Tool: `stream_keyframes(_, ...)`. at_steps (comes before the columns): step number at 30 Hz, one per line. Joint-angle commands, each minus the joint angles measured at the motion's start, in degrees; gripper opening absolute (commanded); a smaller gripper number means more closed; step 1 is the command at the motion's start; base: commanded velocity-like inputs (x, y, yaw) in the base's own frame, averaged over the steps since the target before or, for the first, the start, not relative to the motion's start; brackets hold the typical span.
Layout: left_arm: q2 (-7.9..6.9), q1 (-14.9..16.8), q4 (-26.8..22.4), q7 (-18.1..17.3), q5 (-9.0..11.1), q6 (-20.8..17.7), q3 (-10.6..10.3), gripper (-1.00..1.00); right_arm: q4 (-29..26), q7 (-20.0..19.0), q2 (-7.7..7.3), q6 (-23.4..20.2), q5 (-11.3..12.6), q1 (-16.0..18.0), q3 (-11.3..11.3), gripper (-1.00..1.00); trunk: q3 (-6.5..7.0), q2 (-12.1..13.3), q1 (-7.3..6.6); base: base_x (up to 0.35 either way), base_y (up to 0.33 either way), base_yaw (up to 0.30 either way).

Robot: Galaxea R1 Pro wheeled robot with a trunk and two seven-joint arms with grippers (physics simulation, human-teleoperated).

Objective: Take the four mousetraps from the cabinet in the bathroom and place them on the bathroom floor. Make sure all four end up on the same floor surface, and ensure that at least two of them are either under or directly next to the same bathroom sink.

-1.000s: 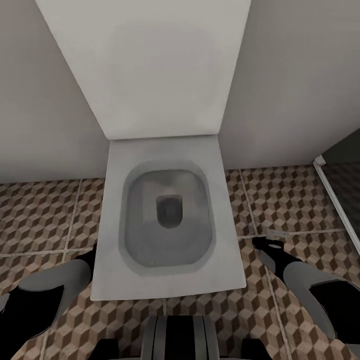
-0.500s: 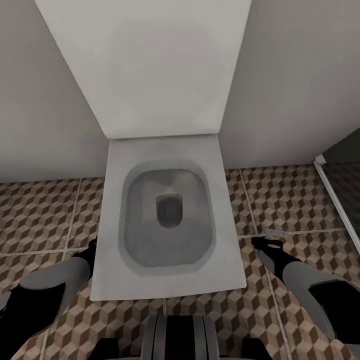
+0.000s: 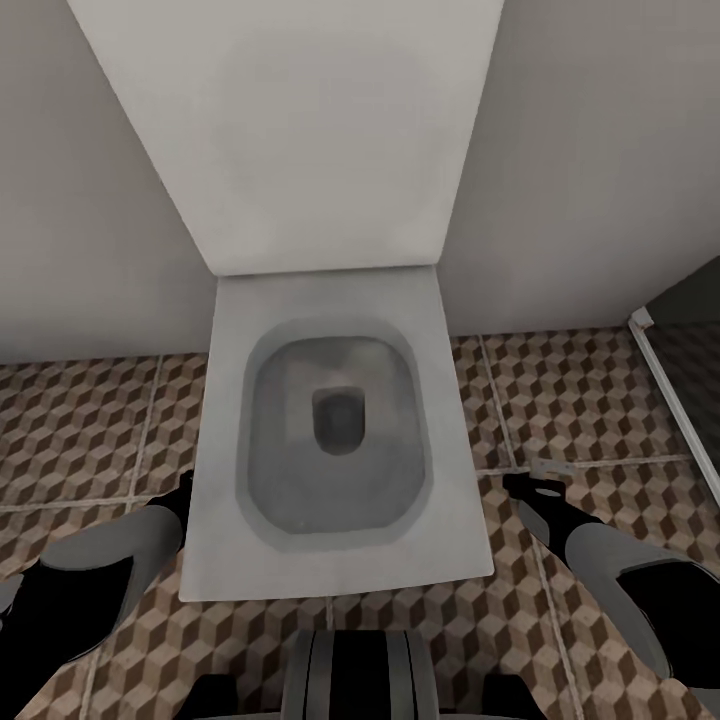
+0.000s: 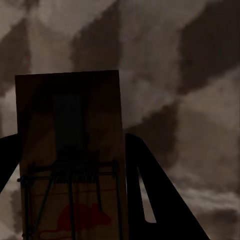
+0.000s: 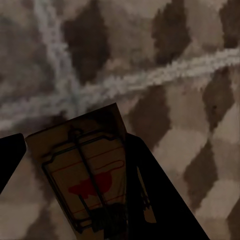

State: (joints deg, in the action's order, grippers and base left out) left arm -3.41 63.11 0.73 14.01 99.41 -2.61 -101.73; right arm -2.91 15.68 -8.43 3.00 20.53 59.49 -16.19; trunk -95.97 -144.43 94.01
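White toilet fills the head view, arms low on either side over the bathroom floor; negligible change from a second ago. Left wrist: left claw clamps a mousetrap. Right wrist: right claw clamps another mousetrap. Risk: releasing here leaves neither beside a sink.

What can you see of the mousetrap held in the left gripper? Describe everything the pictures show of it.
The mousetrap is a flat, rectangular slab that looks like brown wood, with a dark wire spring and bar across it and a red mouse outline printed near one end. It sits between the dark fingers of the left gripper, pointing out over the cube-patterned bathroom floor, without touching it as far as one can tell.
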Motion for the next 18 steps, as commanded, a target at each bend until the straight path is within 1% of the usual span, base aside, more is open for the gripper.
stream_keyframes(1,-0.02,0.04,-0.08,0.23,0.08,-0.28,-0.49,-1.00,0.03,0.10,0.00,0.17,0.59,0.02,-0.49,-1.00,-0.03,-0.01,-0.01,0.000,0.000,0.000)
stream_keyframes(14,-0.02,0.04,-0.02,0.22,0.08,-0.29,-0.49,-1.00,0.07,-0.19,0.17,0.16,0.56,0.02,-0.51,-1.00,-0.04,-0.01,-0.01,0.000,0.000,0.001)
stream_keyframes(18,-0.06,0.06,-0.01,0.22,0.08,-0.29,-0.49,-1.00,0.09,-0.21,0.17,0.16,0.56,0.02,-0.56,-1.00,-0.18,-0.01,-0.01,0.000,0.000,0.076)
